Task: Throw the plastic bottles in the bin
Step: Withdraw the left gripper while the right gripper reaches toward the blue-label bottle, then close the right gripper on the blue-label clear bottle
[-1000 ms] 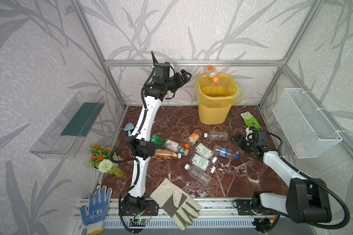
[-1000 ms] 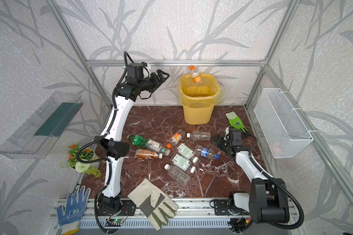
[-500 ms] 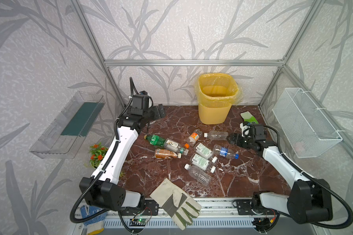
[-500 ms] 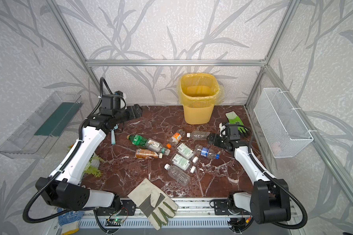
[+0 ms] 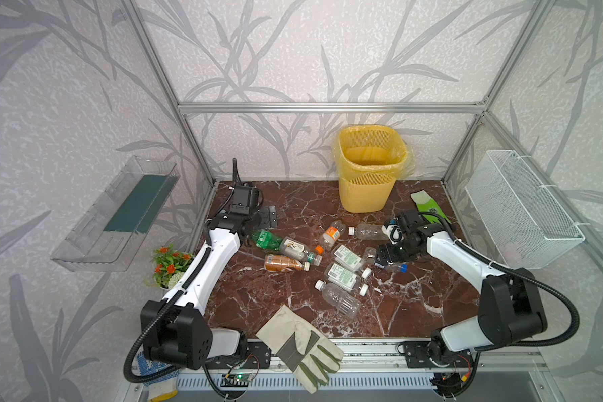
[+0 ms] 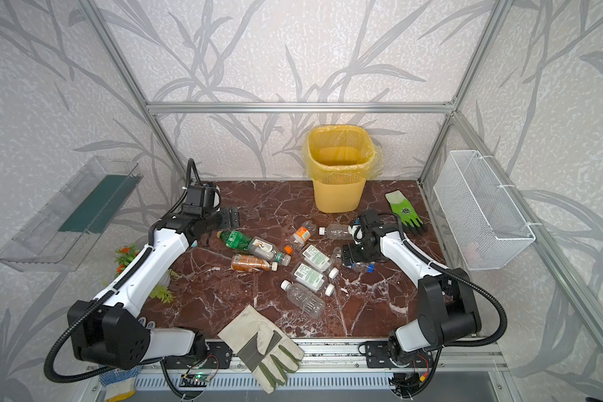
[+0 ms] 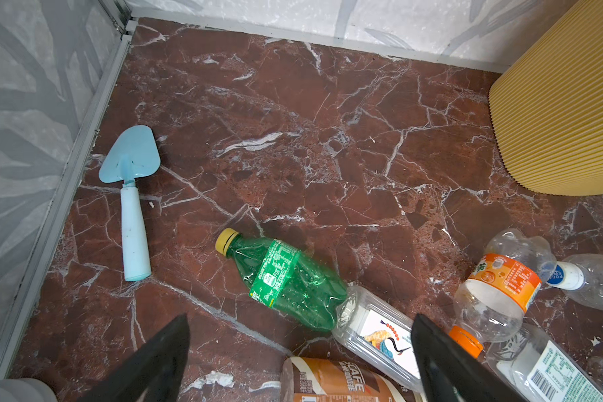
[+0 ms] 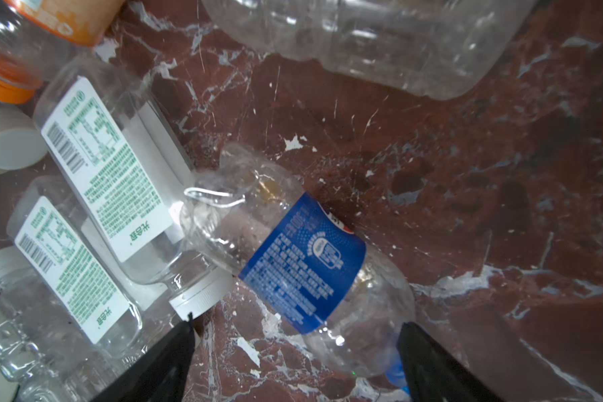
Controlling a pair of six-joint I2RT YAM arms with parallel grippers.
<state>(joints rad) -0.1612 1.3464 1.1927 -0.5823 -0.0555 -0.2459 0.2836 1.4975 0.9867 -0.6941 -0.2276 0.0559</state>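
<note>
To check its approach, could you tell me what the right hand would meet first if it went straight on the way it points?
Most likely the crumpled clear plastic bottle with the blue label, lying on its side straight ahead of the open right hand; the remaining distance is unclear.

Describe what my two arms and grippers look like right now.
Both match: the left arm and right arm have glossy white link shells, black joint housings and a black corrugated hose looping from the base. The left gripper and right gripper are black, with flat tapered fingers.
</note>
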